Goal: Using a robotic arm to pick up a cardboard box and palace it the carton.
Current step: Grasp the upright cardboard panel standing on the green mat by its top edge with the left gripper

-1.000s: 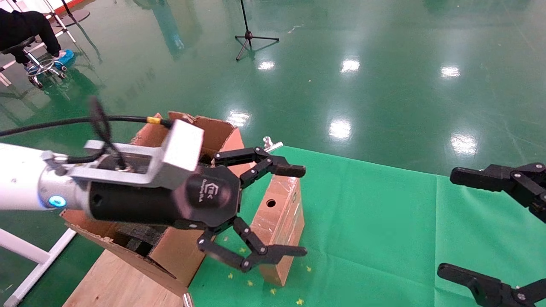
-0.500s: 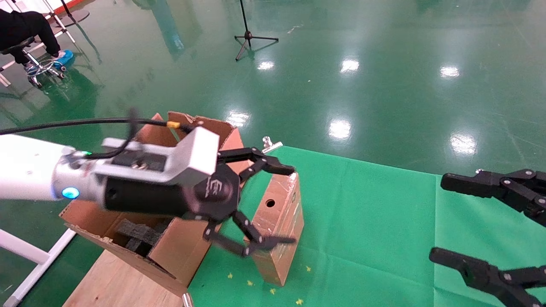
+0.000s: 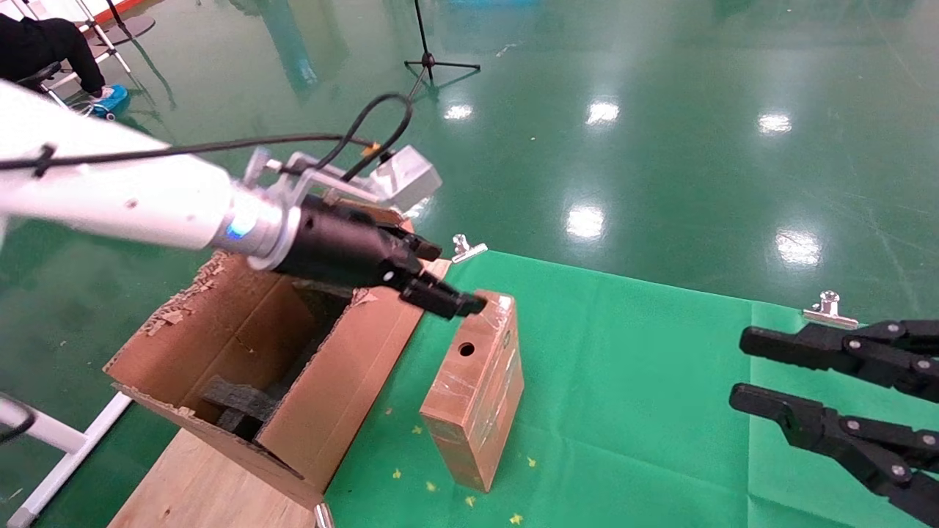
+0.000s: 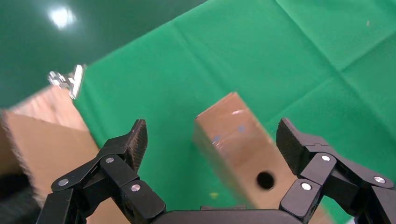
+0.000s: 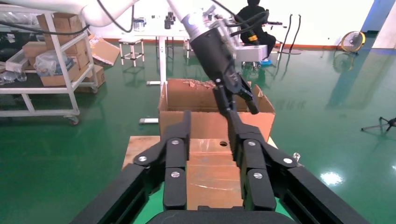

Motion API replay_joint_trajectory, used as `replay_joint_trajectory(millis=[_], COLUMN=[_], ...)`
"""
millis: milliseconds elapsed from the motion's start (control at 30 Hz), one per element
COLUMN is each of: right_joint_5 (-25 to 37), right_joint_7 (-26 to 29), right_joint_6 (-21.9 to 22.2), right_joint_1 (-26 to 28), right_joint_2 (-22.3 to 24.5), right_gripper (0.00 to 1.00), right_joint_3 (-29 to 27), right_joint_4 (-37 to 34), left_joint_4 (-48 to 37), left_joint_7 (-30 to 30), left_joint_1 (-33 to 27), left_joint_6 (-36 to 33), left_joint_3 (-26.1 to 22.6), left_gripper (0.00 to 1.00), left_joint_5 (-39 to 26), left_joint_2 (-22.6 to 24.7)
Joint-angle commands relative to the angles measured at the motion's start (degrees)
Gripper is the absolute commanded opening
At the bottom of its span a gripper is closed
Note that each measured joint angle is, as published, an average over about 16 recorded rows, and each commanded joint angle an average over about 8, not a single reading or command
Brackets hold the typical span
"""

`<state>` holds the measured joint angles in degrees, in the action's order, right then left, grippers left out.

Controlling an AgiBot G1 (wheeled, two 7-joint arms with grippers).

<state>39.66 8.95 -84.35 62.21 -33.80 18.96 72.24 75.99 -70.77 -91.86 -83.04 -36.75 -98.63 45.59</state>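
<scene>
The cardboard box, slim, brown and taped, with a round hole in its top face, stands on the green cloth. It also shows in the left wrist view and the right wrist view. The robotic arm's left gripper hangs over the box's far end, next to the carton. The left wrist view shows it open, with the box between its fingers but not touched. The carton holds black foam. My right gripper is partly closed and empty at the right, apart from the box.
Silver clips pin the green cloth at its far edge. The carton sits on a wooden board. A white frame leg is at the lower left. A tripod and a seated person are far off on the floor.
The left arm has reached down and turned, so its gripper now points down over the box's far end and no longer hides the carton. The right gripper's fingers have drawn closer together.
</scene>
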Motion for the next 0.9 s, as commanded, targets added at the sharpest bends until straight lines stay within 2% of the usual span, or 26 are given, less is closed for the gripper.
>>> replay_joint_trajectory(millis=[33,433,900], right_joint_5=[0.0,-0.01,-0.01], right_joint_7=[0.0,0.0,-0.01], right_joint_6=[0.0,0.0,0.01], right_joint_1=[0.0,0.0,0.01], right_joint_2=[0.0,0.0,0.01], right_gripper=[0.0,0.0,0.0], right_joint_3=[0.0,0.01,0.02], right_joint_4=[0.0,0.0,0.0], left_joint_4=[-0.19,-1.24,-1.64], left_joint_7=[-5.27,-17.84,-25.2], left_joint_1=[-1.19,-4.42,-7.19], left_joint_6=[-0.73,-6.03,-6.68], left_joint_3=[-0.39,-5.72,-14.48], left_gripper=[1.0,1.0,1.0], left_joint_5=[-0.93,-6.5,-10.25], left_joint_2=[1.4,7.41,12.16])
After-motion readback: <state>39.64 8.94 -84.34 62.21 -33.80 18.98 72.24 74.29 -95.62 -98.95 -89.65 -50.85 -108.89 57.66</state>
